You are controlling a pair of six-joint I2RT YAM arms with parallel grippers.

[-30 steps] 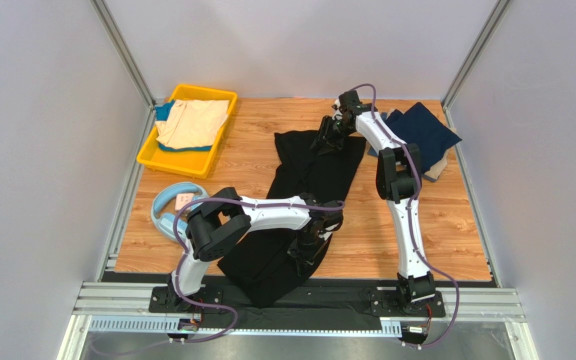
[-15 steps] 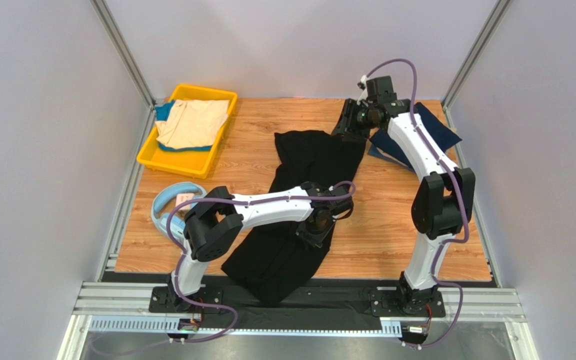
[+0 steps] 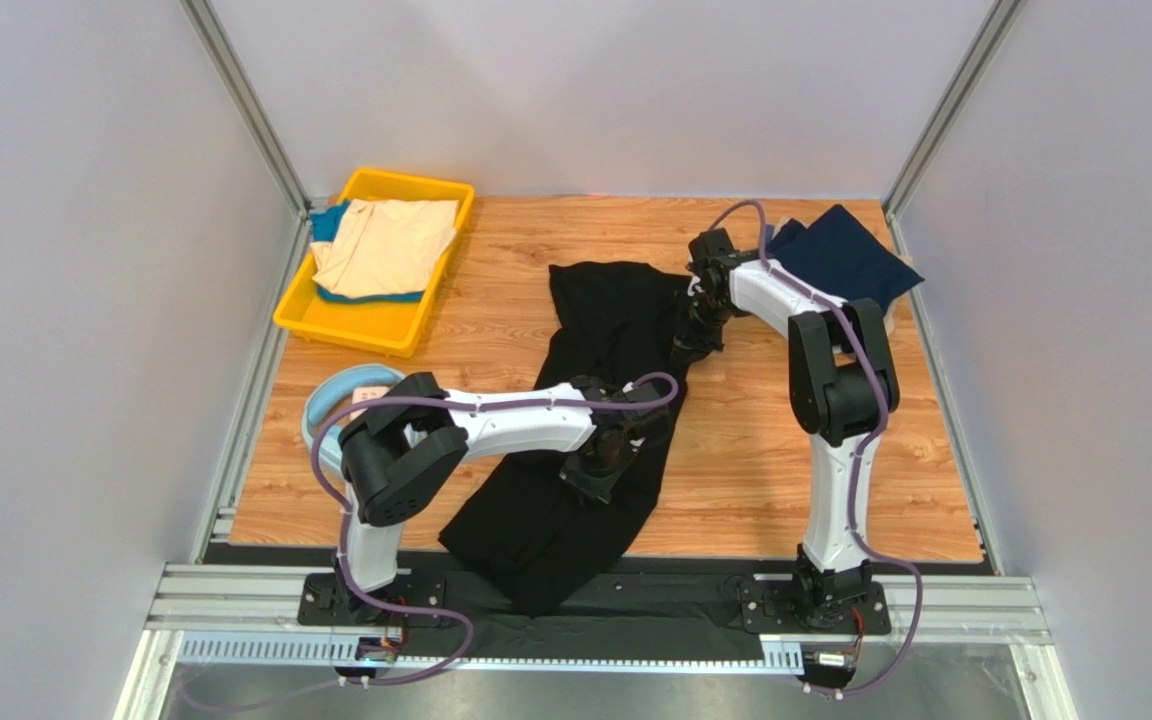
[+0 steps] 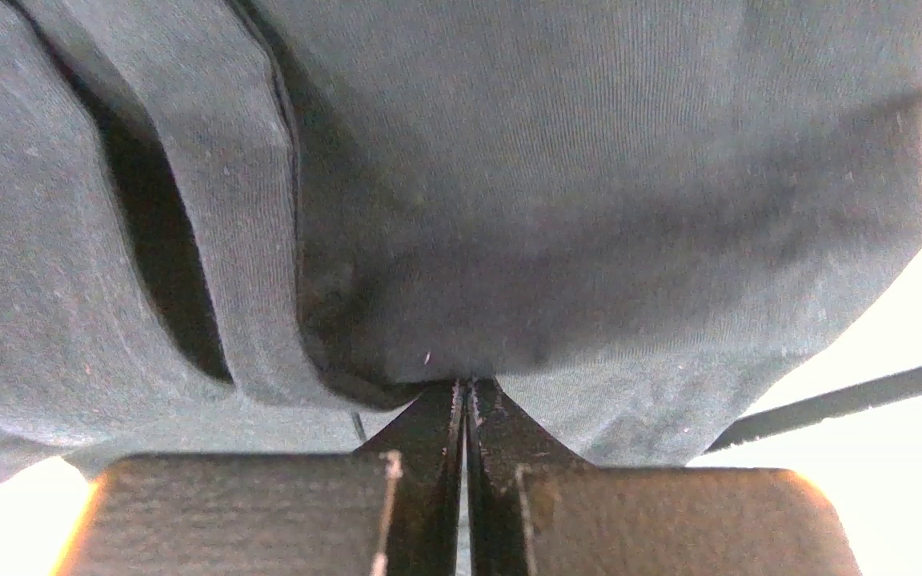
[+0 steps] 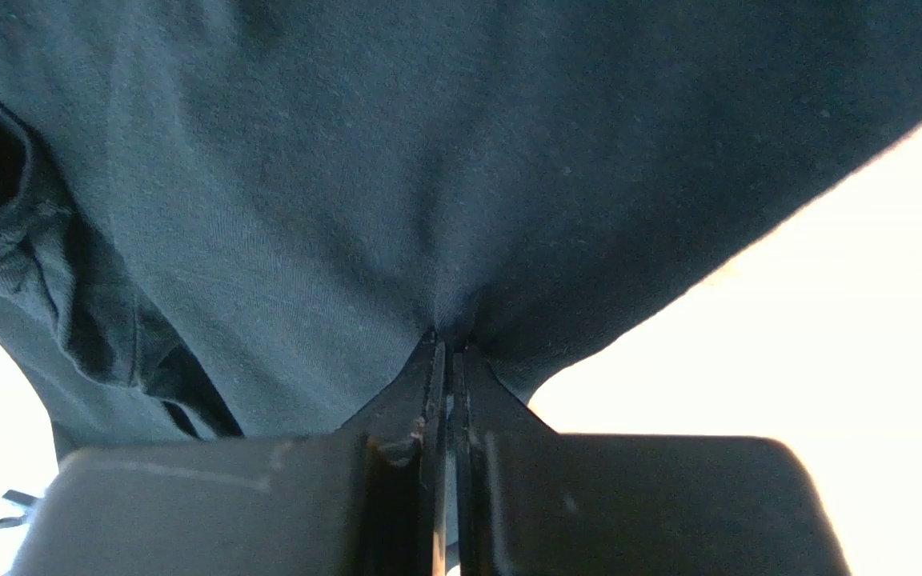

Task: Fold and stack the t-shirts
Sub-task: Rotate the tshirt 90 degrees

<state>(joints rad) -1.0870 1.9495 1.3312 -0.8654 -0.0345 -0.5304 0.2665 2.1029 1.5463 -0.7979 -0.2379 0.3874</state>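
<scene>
Black shirt (image 3: pixel 612 323) lies lengthwise on the bench (image 3: pixel 778 435), its near end over the edge. Left pincer (image 4: pixel 466 402) is clamped on its near half, right pincer (image 5: pixel 445 360) on its far right edge. Far right, a navy shirt (image 3: pixel 853 255); far left, a beige shirt (image 3: pixel 387 240) in a tray (image 3: pixel 349 327)

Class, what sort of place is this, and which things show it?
Likely a robot lab cell, not a home: left arm and right arm bolted to a metal rail, grey panel walls, a yellow bin.
</scene>
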